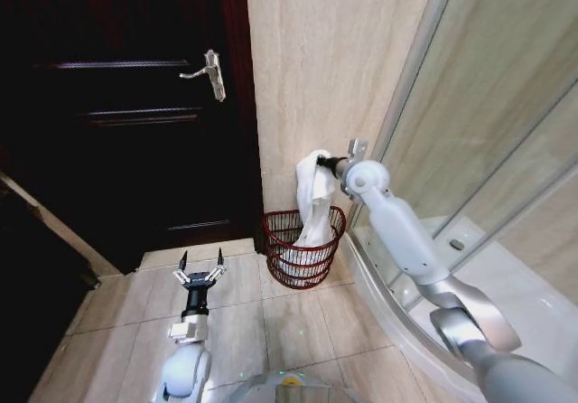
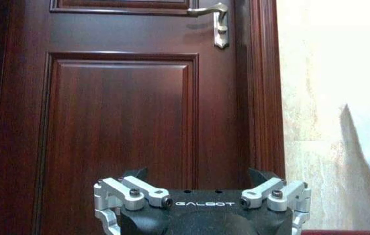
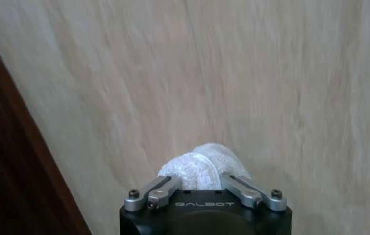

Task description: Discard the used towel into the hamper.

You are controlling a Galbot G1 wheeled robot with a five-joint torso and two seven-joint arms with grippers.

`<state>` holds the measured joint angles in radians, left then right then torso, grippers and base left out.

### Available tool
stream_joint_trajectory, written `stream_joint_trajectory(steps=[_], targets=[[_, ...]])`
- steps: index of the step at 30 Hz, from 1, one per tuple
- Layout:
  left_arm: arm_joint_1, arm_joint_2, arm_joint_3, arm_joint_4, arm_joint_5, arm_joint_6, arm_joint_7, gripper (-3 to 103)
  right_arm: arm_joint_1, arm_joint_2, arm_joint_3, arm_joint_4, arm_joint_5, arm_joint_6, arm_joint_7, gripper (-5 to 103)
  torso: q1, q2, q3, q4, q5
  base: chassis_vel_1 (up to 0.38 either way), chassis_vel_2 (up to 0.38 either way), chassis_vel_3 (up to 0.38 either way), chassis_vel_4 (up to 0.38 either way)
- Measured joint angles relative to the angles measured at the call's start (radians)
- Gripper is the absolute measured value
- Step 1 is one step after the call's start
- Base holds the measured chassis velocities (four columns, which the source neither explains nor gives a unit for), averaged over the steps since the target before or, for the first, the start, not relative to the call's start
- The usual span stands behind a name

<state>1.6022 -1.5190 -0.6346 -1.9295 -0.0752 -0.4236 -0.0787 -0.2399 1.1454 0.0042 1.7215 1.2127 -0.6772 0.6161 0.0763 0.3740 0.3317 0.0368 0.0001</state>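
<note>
The white used towel (image 1: pixel 315 195) hangs from my right gripper (image 1: pixel 327 162), which is shut on its top fold in front of the beige wall. Its lower end droops into the hamper (image 1: pixel 304 246), a dark reddish-brown wire basket on the floor directly below. In the right wrist view the towel (image 3: pixel 201 164) bulges out between the closed fingers. My left gripper (image 1: pixel 200 263) is held low over the floor tiles to the left of the hamper, open and holding nothing; in the left wrist view its fingers (image 2: pixel 135 188) are spread wide, facing the door.
A dark wooden door (image 1: pixel 126 105) with a metal handle (image 1: pixel 208 73) stands at the left. A glass shower enclosure (image 1: pixel 488 150) with a raised curved base runs along the right. Open floor tiles lie in front of the door and the hamper.
</note>
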Motion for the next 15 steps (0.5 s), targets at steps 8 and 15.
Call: stream_joint_trajectory(steps=[8,15], targets=[[-0.01,-0.014,0.02,0.013,0.017,0.005,-0.002,100,0.043,-0.019,-0.053,-0.049,0.198,-0.053,0.042,7,0.0,0.0,0.0,0.0002,-0.0001,0.0,0.0,0.0,0.0],[-0.013,-0.016,0.018,0.025,0.019,-0.002,-0.002,100,0.052,-0.008,-0.1,-0.15,0.221,-0.056,0.027,7,0.0,0.0,0.0,0.0002,-0.0001,0.0,0.0,0.0,0.0]])
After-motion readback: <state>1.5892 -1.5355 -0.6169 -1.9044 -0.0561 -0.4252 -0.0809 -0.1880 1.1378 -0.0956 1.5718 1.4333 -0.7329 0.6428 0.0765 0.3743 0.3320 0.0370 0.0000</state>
